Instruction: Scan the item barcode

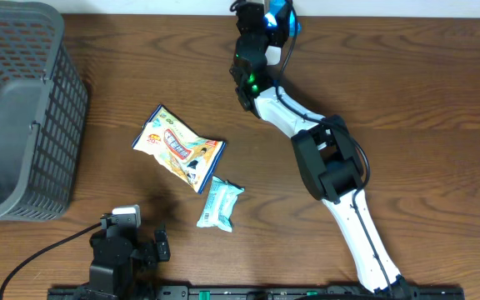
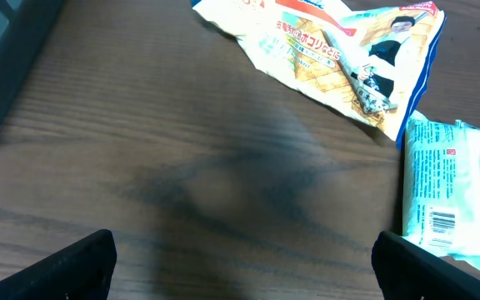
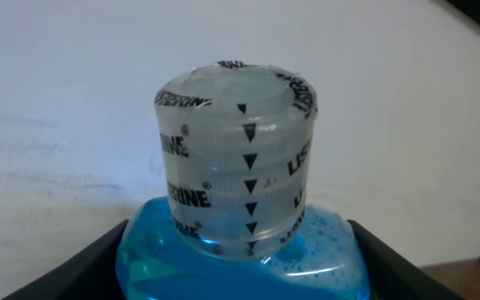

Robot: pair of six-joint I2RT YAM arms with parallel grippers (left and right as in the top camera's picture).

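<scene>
Two end effectors show, and only one has anything in it. The right end effector (image 3: 240, 271) is partly closed around a mouthwash bottle (image 3: 323, 258). Its fingers (image 3: 82, 275) press against the bottle's blue shoulders on either side. The bottle's clear cap (image 3: 236, 158) is shrink-wrapped and printed with LISTERINE and a column of black arrows, and it rises between them towards the wrist camera. From overhead, this hold sits at the far edge of the table (image 1: 407, 100), around the middle, with the right arm reaching up to it from the near right. No barcode on the bottle can be seen in any view.

The left end effector (image 2: 244, 267) stands fully apart at the near left, with bare wood grain between its fingers (image 2: 73, 271) and nothing touching them.

Just beyond it and to its right lies a pale blue packet (image 1: 219, 202) with its barcode (image 2: 442, 221) face up. A crumpled yellow and white snack packet (image 1: 177, 148) lies just beyond the blue packet, the two corner to corner. Neither lies under the right arm.

A grey mesh basket (image 1: 52, 125) fills the far left, well apart from both packets.
</scene>
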